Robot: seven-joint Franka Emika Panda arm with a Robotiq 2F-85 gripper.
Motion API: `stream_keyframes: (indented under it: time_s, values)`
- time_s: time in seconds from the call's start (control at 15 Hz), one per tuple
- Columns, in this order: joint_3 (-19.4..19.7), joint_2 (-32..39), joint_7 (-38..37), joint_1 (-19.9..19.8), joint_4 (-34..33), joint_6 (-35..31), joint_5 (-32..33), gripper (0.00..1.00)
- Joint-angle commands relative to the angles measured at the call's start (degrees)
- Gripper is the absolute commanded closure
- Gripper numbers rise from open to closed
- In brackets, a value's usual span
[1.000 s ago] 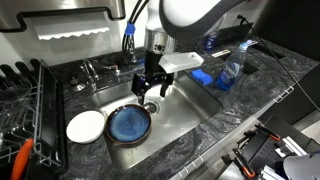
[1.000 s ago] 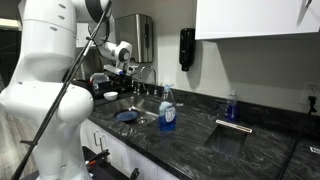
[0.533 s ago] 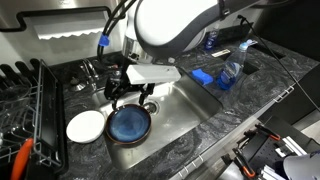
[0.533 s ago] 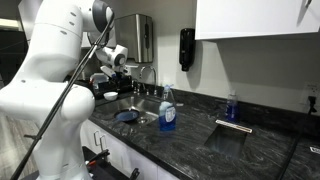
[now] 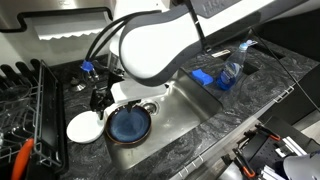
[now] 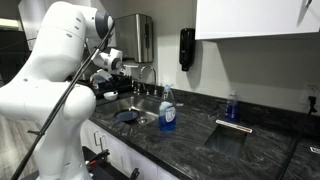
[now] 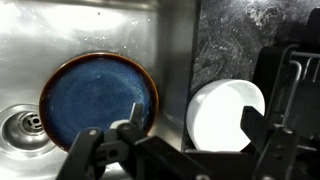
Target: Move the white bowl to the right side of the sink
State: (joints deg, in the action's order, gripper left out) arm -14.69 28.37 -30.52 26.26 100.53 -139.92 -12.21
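Observation:
The white bowl (image 5: 85, 126) sits on the dark stone counter just left of the sink (image 5: 190, 112), beside the black dish rack. It also shows in the wrist view (image 7: 225, 112). A blue plate with a dark rim (image 5: 129, 124) lies in the sink basin next to it, and shows in the wrist view (image 7: 97, 95). My gripper (image 5: 100, 100) hangs above the bowl's near edge. In the wrist view my gripper (image 7: 196, 120) is open, with one finger over the plate's edge and the other over the bowl's far side. Nothing is held.
The black dish rack (image 5: 25, 110) stands left of the bowl, with its wires in the wrist view (image 7: 295, 75). The drain (image 7: 18, 125) and faucet (image 5: 90, 70) are near. A blue sponge (image 5: 204, 77) and bottle (image 5: 232, 68) lie on the right counter. A soap bottle (image 6: 167, 110) stands by the sink.
My arm has swung left, from above the drain, across the blue plate, to above the white bowl at the sink's left edge. The bowl and plate have not moved.

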Motion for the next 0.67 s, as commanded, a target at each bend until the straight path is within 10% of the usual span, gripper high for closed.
stream_keyframes:
  time_s: [0.0,0.6]
  values:
    - [1.4,3.9,-0.1,2.3,-3.9,-2.0,2.8,0.00]
    - [3.4,10.3,-0.1,4.6,-10.2,-1.3,6.4,0.00]
